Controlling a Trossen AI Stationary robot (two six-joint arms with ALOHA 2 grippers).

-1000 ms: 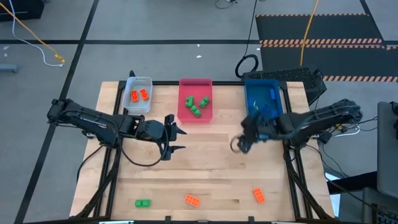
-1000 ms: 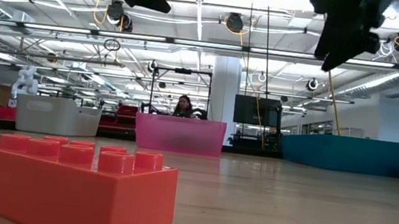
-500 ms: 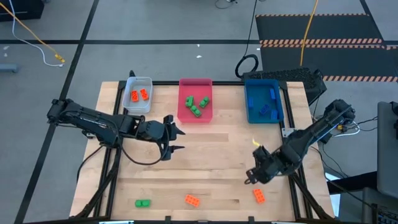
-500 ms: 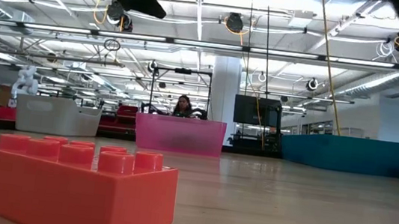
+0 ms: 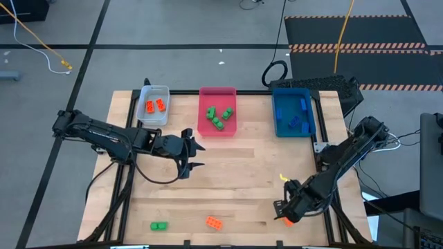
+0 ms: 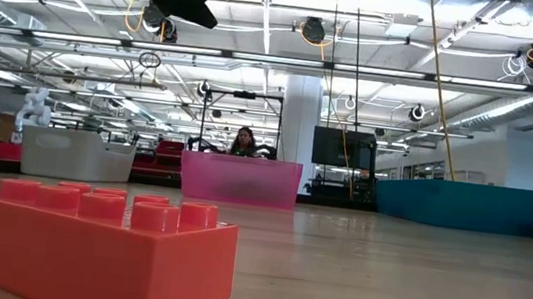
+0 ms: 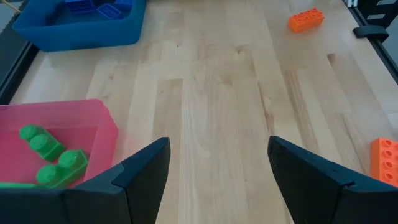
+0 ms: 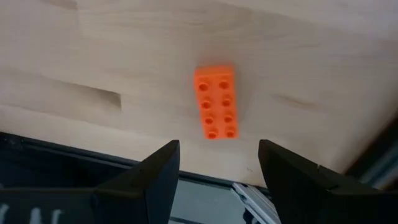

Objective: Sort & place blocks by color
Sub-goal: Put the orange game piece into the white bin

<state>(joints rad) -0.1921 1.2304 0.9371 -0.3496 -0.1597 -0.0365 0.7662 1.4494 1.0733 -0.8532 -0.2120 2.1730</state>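
The right end effector [image 5: 286, 213], fingers spread, hovers over an orange brick [image 8: 216, 102] near the worktop [image 5: 235, 162] edge. It should straddle the brick's narrow sides, descend squarely, then pinch. Left end effector [image 5: 192, 149] waits, spread.

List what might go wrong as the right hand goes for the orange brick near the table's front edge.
The small orange studded plastic brick lies close to the wooden table's front edge, so a nudge from the open right hand might push it off. The brick looks nearly squared up between the fingers, so they are unlikely to close on its corners.
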